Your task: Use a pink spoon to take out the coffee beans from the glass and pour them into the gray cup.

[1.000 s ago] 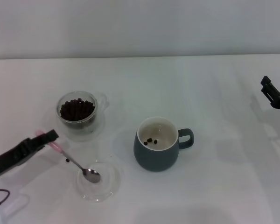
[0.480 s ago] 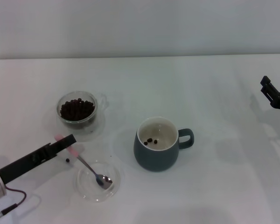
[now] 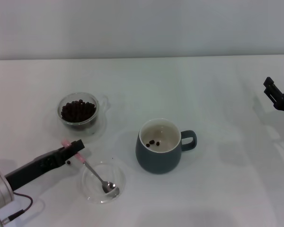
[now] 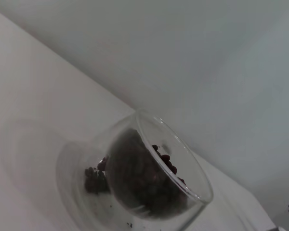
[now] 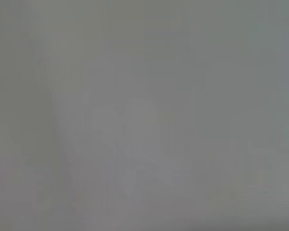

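Your left tool (image 3: 75,148), lower left, clamped on slim pink-handled silver spoon (image 3: 95,174); bowl sits in shallow clear dish (image 3: 120,180). Let go of spoon there, then back away. Bean-filled clear glass (image 3: 78,113) upper left. Blue-gray mug (image 3: 159,150) at centre. Right tool (image 3: 277,92) parked far right, apart.

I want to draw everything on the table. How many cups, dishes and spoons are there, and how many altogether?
Cups: 2, the glass full of coffee beans and the gray cup.
Dishes: 1, the clear glass dish.
Spoons: 1, the pink spoon, its handle in the left tool and its bowl in the dish.
Total: 4.
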You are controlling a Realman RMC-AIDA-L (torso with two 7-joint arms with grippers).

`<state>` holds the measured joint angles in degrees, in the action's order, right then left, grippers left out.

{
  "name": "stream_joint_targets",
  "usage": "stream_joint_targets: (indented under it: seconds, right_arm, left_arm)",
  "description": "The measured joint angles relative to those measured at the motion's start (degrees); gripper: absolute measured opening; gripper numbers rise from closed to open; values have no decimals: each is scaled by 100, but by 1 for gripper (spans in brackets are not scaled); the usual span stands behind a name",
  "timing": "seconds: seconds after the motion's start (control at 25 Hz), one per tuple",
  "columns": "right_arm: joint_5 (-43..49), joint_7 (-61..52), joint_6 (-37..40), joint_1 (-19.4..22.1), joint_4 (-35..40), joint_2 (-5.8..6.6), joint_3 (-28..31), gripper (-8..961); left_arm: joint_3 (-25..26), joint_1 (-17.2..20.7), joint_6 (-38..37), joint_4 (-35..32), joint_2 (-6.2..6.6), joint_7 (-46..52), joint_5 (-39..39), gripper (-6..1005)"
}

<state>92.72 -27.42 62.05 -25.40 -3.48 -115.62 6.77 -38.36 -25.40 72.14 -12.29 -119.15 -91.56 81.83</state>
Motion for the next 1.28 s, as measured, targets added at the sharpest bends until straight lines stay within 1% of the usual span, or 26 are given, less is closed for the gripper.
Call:
stream_joint_targets:
  seconds: [0.12,0.36,0.56,0.76,0.84,0.96,1.0,1.04,1.08,1.2,1.28]
  right_arm:
    - [0,0,1,1,-10,-5,0,709]
    - [0,0,1,9,-38,-12,0,709]
    - [0,0,1,10,-61,-13,0,709]
    - [0,0,1,10,-74,-14,0,709]
    - [0,-7,1,7,-81,-14,0,709]
    - [0,-21,22,10,-94,-13,0,709]
    - [0,-26,32,17,-112,-14,0,709]
    - [-11,-27,46,24,-132,-13,0,709]
    - [-33,-25,61,30,-159,-13,0,709]
    - [-145,-9,126,65,-228,-13,0,709]
    - [-167,-5,194,106,-268,-13,0,709]
  left_arm:
    - [-6,-31,2,74,-3,-290,-4,185]
    - [40,-17,-27,128,0,-656,115,435]
    - [48,205,-65,80,24,-1187,642,632]
    - [48,303,-267,11,32,-1661,839,724]
    - [48,381,-340,15,20,-2021,1080,761]
    - [47,532,-249,50,7,-2739,1496,816]
    - [46,616,-153,84,-3,-3233,1713,834]
    - [46,616,-153,84,-3,-3233,1713,844]
    - [45,643,-119,102,-5,-3449,1806,854]
    - [45,677,-105,281,-8,-4271,2233,883]
    - [45,710,-117,362,-9,-4841,2534,880]
